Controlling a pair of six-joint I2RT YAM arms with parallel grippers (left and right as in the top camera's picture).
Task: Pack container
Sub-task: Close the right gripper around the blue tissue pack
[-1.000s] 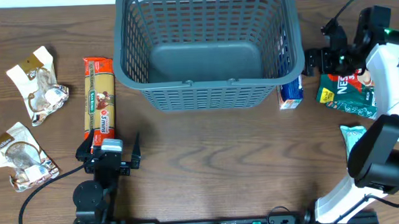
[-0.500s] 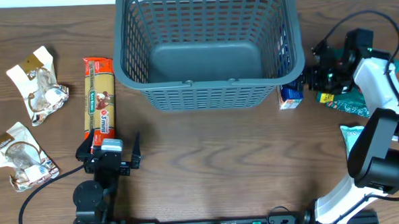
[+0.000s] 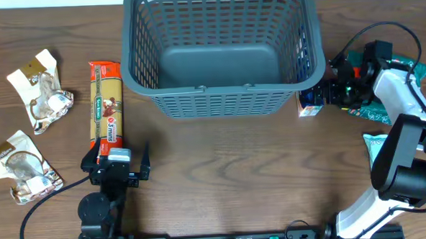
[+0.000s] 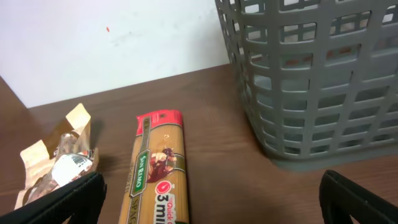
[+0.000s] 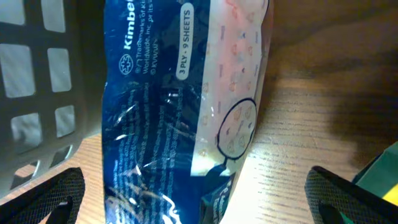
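Right gripper point(image 3: 326, 94) has moved astride tissue pack point(image 3: 310, 104) beside container point(image 3: 219, 102).

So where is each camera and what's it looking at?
Overhead: above the table, looking straight down at the container, the left tool and the right tool.
Left wrist: by the left tool, facing the pasta packet and container wall; fingertips in the bottom corners.
Right wrist: right up against a blue tissue packet; fingertips in the bottom corners.
Shared: overhead and left wrist both see the pasta packet.
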